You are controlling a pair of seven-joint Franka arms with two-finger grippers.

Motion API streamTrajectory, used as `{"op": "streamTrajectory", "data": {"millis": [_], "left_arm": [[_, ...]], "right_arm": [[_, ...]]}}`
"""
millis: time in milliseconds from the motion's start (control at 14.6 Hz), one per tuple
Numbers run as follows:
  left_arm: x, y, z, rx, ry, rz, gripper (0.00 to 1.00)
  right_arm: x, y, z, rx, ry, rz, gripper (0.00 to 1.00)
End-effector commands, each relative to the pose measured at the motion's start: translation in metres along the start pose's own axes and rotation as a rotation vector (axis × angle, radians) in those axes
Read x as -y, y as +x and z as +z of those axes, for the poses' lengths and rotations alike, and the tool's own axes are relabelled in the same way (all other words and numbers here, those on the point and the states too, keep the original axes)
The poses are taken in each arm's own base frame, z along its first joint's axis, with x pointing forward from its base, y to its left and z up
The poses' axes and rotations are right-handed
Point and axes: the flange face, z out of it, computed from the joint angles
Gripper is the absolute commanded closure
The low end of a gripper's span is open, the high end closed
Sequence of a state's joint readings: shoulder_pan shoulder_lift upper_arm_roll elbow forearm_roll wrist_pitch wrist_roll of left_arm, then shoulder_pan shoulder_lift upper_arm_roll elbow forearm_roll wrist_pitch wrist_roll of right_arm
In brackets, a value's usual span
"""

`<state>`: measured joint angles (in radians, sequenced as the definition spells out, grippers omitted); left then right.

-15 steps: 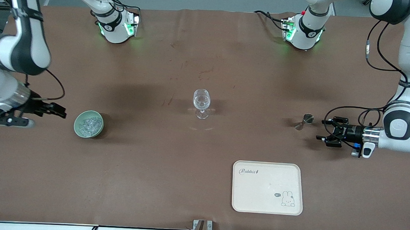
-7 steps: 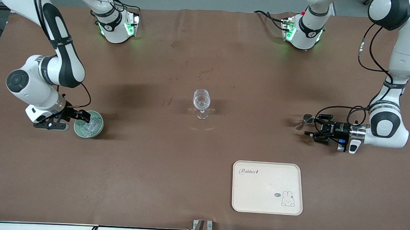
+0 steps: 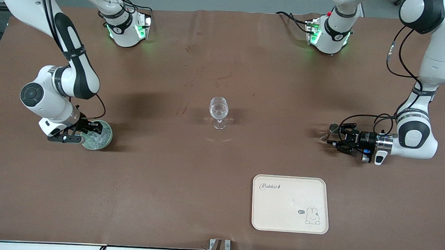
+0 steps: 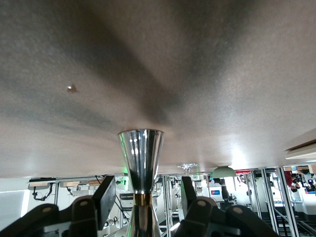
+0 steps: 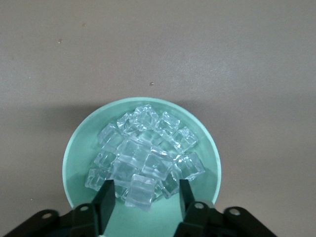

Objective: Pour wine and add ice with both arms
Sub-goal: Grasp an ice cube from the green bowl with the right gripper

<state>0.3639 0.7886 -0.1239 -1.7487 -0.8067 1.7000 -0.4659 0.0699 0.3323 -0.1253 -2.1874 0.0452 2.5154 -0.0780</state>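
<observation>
A brown cloth (image 3: pixel 219 200) covers the whole desk, creased along the edge where the two green-lit bases stand, with a few dark spots (image 3: pixel 223 79) between the bases and the desk's middle. Grey floor shows beyond that edge, and cables lie along the edge nearest the camera, where a small metal bracket (image 3: pixel 219 247) sits at the midpoint. A wine glass (image 3: pixel 218 112) stands upright at the centre of the desk, clear and seemingly nearly empty. Toward the right arm's end, a green bowl (image 3: pixel 101 142) holds the ice (image 5: pixel 145 154), a heap of clear cubes filling its middle. The right gripper (image 3: pixel 91 128) is over the bowl's rim at that end, its fingers (image 5: pixel 104 201) spread wide and straddling the rim with the nearest cubes between them, not closed on anything. Toward the left arm's end, a steel jigger (image 4: pixel 140 173) stands upright on the cloth; the left gripper (image 3: pixel 337 136) lies level and low at it, fingers (image 4: pixel 105 197) apart on either side of the jigger's waist, and whether they touch it cannot be told. In the left wrist view, racks and lit equipment of the room show past the desk edge. A cream tray (image 3: pixel 290 204) with a rabbit print lies near the camera edge, toward the left arm's end.
</observation>
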Motion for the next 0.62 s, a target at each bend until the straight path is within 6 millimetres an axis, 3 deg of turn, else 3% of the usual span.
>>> {"op": "streamTrajectory", "data": {"millis": [0,343,549], "left_arm": [[0.0001,-0.0042,0.0036,0.019,-0.008,-0.013,0.48],[0.0012,-0.0053,0.0068,0.026,-0.002,-0.010,0.59],[0.0015,-0.0057,0.0072,0.030,0.000,-0.012,0.70]], "right_arm": [[0.0024,-0.0028,0.0040,-0.001,0.010,0.013,0.45],[0.0024,-0.0041,0.0082,0.009,0.010,0.017,0.51],[0.0024,-0.0046,0.0114,0.013,0.010,0.018,0.52]]}}
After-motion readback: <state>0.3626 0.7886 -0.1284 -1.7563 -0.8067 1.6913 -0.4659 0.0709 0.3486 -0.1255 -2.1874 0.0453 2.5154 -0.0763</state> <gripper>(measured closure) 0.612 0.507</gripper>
